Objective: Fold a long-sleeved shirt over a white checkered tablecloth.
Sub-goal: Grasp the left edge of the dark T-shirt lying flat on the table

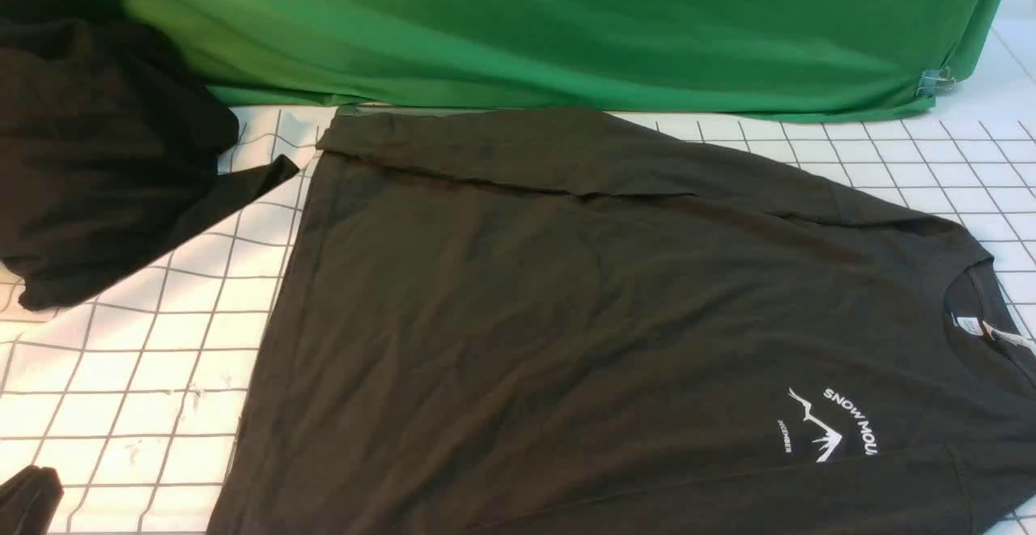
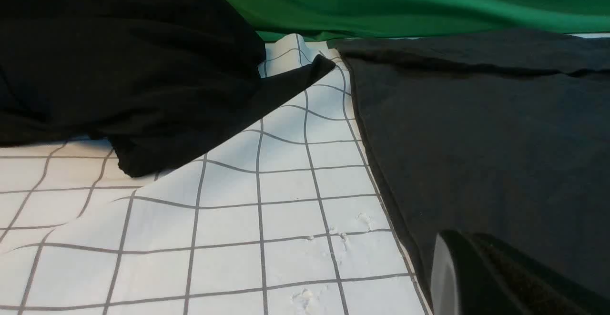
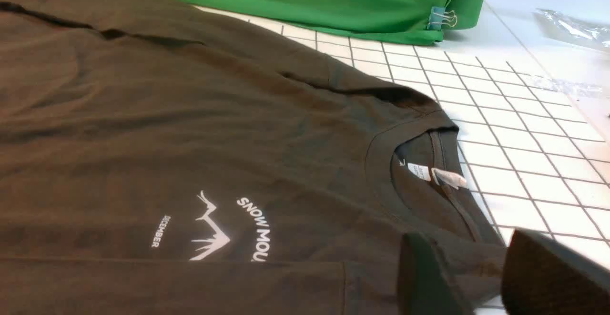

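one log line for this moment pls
shirt flat on tablecloth | left fingers shut by hem | right fingers open by collar

The shirt lies flat on the tablecloth, filling the centre and right of the frame, with its collar at right, its logo at lower right and its far edge folded over. A black garment is heaped at upper left, and a green sheet spans the top.
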`<state>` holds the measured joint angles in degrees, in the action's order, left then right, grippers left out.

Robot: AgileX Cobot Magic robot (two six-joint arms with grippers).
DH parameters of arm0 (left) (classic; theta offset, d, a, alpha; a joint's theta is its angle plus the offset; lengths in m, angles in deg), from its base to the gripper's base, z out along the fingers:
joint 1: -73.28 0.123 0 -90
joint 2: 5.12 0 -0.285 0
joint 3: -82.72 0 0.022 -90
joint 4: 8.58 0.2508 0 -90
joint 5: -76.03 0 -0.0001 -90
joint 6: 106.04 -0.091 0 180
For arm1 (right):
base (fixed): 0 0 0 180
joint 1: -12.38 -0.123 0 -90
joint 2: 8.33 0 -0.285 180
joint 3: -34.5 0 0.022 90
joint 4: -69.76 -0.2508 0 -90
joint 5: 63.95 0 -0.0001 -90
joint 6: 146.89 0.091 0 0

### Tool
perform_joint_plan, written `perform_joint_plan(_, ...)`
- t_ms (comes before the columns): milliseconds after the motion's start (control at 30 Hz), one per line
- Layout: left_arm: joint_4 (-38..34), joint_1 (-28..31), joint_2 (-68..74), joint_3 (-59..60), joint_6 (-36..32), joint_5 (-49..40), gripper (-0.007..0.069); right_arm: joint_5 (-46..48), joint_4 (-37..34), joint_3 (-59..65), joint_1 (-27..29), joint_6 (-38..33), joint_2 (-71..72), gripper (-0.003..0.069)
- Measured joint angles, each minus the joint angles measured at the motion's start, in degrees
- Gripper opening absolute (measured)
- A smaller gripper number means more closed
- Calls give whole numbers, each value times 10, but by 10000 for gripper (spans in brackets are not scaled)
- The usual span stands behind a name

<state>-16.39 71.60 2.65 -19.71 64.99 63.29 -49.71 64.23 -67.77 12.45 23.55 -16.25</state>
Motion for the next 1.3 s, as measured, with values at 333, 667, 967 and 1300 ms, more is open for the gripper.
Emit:
perform_joint_plan(333, 0, 0, 0, 0, 0, 0, 3, 0, 0, 0, 0, 0, 0, 242)
perform_joint_plan(667, 10, 0, 0, 0, -4, 5, 3, -1, 0, 0, 0, 0, 0, 242)
perform_joint_plan(967, -173, 0, 0, 1, 94, 238, 3, -1, 0, 0, 0, 0, 0, 242)
perform_joint_plan(1300, -145, 0, 9, -109, 300, 384, 3, -17, -22, 0, 0, 24, 0, 242)
